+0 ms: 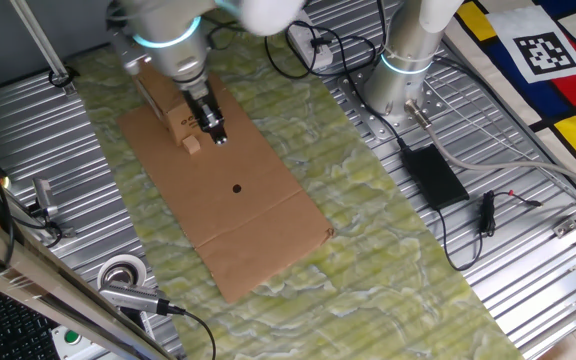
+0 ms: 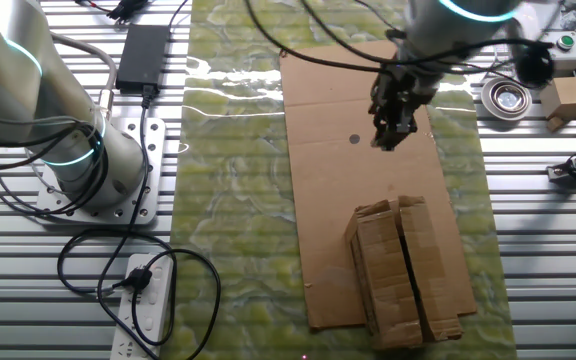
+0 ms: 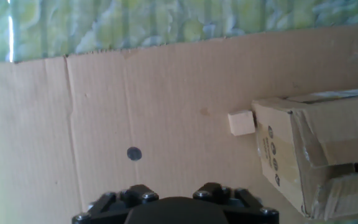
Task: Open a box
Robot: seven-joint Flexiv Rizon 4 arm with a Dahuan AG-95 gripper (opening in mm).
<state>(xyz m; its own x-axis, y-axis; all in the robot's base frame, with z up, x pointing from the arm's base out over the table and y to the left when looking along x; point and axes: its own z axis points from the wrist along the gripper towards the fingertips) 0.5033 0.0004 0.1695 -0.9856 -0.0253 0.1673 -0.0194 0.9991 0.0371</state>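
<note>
The box (image 2: 404,272) is a small brown carton lying on the large cardboard sheet (image 2: 328,210), its top flaps down with a dark slit between them. In the hand view the box (image 3: 316,155) is at the right, dark printed marks on its near side. In one fixed view the box (image 1: 177,117) is partly hidden by my arm. My gripper (image 2: 389,140) hangs above the sheet, apart from the box, its fingers looking close together and holding nothing. It also shows in both fixed views (image 1: 217,134). The hand view shows the hand's two dark fingers at the bottom edge.
A tiny cardboard block (image 3: 241,122) lies just beside the box. A black dot (image 3: 133,154) marks the sheet. A second arm's base (image 2: 78,150), a power brick (image 2: 141,50), cables, a tape roll (image 2: 508,95) and a small brown block (image 2: 568,98) lie around the green mat.
</note>
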